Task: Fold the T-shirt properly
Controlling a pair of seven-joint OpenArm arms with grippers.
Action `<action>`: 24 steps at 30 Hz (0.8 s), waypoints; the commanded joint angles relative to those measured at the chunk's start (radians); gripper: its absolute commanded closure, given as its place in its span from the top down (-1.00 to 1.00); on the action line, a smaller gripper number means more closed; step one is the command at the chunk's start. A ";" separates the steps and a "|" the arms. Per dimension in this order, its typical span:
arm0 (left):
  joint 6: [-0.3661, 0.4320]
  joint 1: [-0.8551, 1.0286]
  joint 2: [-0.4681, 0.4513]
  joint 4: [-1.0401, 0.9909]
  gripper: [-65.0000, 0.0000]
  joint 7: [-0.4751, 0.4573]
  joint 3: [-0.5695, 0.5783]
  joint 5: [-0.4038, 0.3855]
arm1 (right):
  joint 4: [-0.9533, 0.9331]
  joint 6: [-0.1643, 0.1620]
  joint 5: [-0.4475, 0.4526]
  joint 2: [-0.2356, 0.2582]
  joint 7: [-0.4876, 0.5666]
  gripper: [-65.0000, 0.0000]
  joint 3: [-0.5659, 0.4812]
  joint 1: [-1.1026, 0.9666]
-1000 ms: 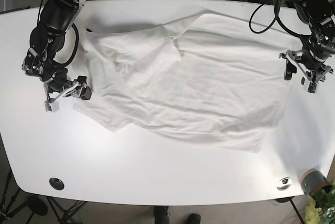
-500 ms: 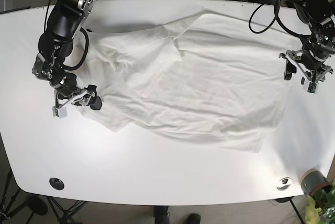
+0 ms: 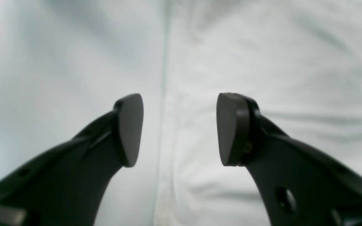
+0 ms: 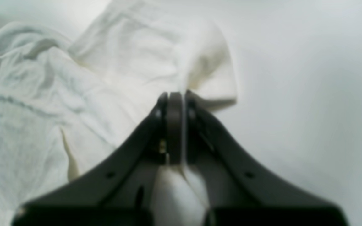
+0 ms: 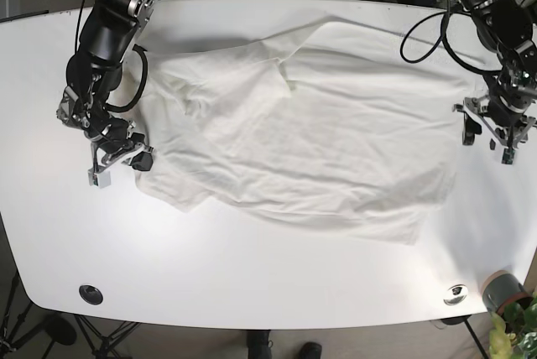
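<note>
White worktop (image 5: 252,283) fills the base view, and the T-shirt (image 5: 319,132) sprawls across its upper middle, rumpled. Its long axis runs side to side along the worktop, dipping slightly toward the far edge of the shirt near the left end effector (image 5: 489,132). Which end is the collar, I can't tell.

The base view gives the whole spread of the shirt, which neither wrist camera shows. The wrist cameras give the grips instead. The right end effector (image 4: 176,95) is clamped tight, with white cloth pinched between its fingers at a folded corner of the shirt. From the base view that end effector (image 5: 126,158) sits at the shirt's opposite edge, on the lower corner there.

The left wrist view shows the left end effector (image 3: 179,128) spread wide, nothing held, with the shirt's straight edge running beneath the gap.
</note>
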 commanded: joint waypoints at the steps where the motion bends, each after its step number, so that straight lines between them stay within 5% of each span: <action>1: 0.037 -0.064 -0.018 -0.047 0.07 -0.022 -0.006 0.028 | 0.016 0.007 0.022 0.014 0.019 -1.00 0.001 0.024; 10: 0.109 -0.363 0.008 -0.346 0.08 -0.034 0.031 0.145 | 0.021 0.007 0.024 0.032 0.020 -1.00 0.001 0.024; 15: 0.109 -0.514 0.005 -0.593 0.09 -0.167 0.117 0.174 | 0.021 0.007 0.024 0.034 0.020 -1.00 0.001 0.024; 19: 0.111 -0.617 0.003 -0.777 0.28 -0.253 0.166 0.174 | 0.021 0.009 0.024 0.034 0.020 -1.00 0.001 0.021; 24: 0.201 -0.707 0.002 -0.979 0.41 -0.385 0.227 0.173 | 0.021 0.010 0.024 0.034 0.020 -1.00 0.001 0.019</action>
